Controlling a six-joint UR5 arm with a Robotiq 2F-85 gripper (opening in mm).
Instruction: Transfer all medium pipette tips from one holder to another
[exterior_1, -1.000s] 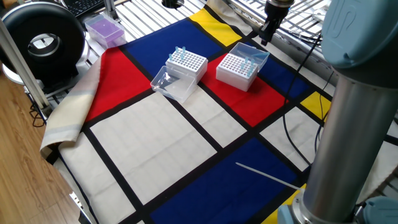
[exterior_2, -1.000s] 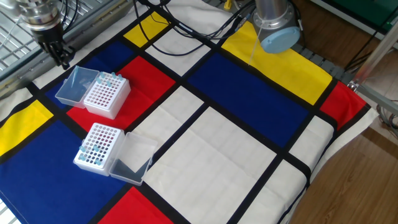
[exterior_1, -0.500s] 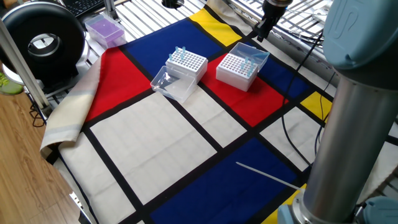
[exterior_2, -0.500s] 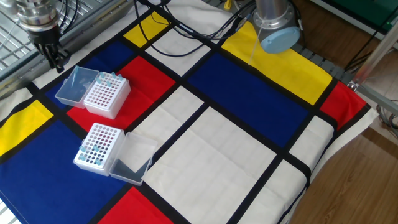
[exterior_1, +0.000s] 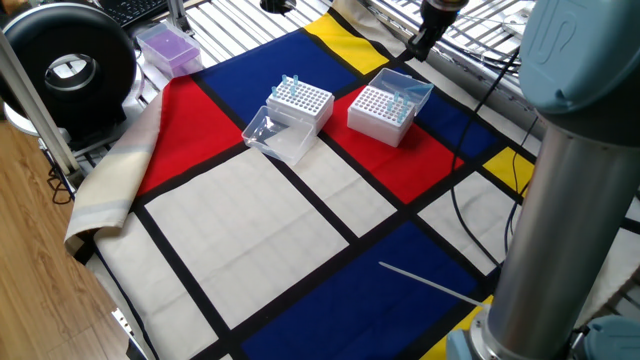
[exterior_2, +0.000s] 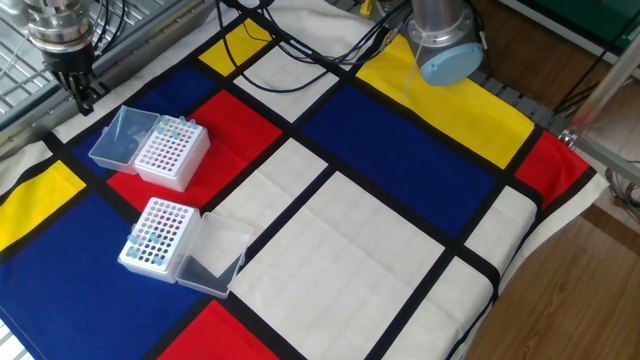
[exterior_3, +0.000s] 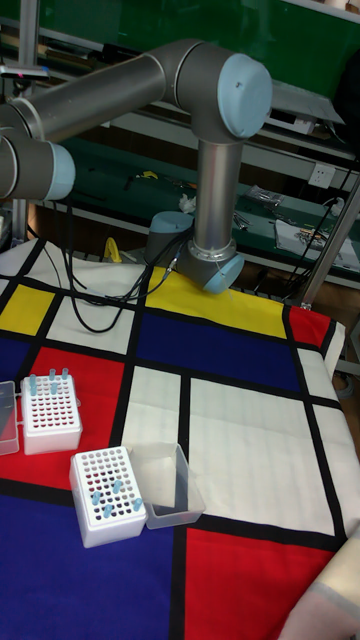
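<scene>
A counter (exterior_2: 400, 250) draped in a cloth of red, blue, yellow and white blocks carries two white perforated boxes, each with a clear lid hinged open. The gripper (exterior_2: 82, 92) hangs above the far edge, near one box (exterior_2: 172, 153); whether its jaws are parted, I cannot tell. The pale blue tips (exterior_3: 110, 490) stand in both boxes, several in the other box (exterior_3: 105, 493). They look light, thin and slippery; taking each by its wider upper end seems safest.
</scene>
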